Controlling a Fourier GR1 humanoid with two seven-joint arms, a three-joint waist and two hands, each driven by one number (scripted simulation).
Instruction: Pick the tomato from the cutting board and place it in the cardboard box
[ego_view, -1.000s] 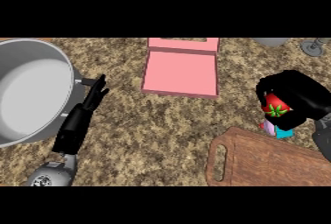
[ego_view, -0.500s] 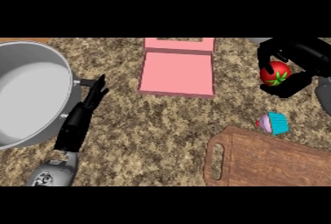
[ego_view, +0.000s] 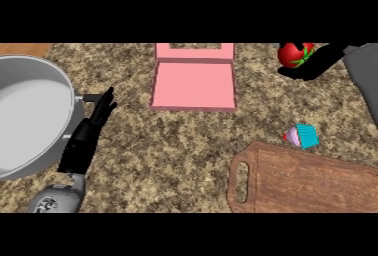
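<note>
With the fingers of your right hand (ego_view: 316, 64) curled round the tomato (ego_view: 295, 54) and the open pink cardboard box (ego_view: 193, 92) lying well off to their left, carry it left until the box floor sits directly beneath the fingers, then uncurl.

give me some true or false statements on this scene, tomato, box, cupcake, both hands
1. The tomato lies on the cutting board. False: the right robot hand holds it, to the right of the pink box.
2. The cupcake sits on the counter, off the board. True.
3. The left robot hand grips the pot. False: it lies open beside it.
4. The pink box is open. True.
</note>
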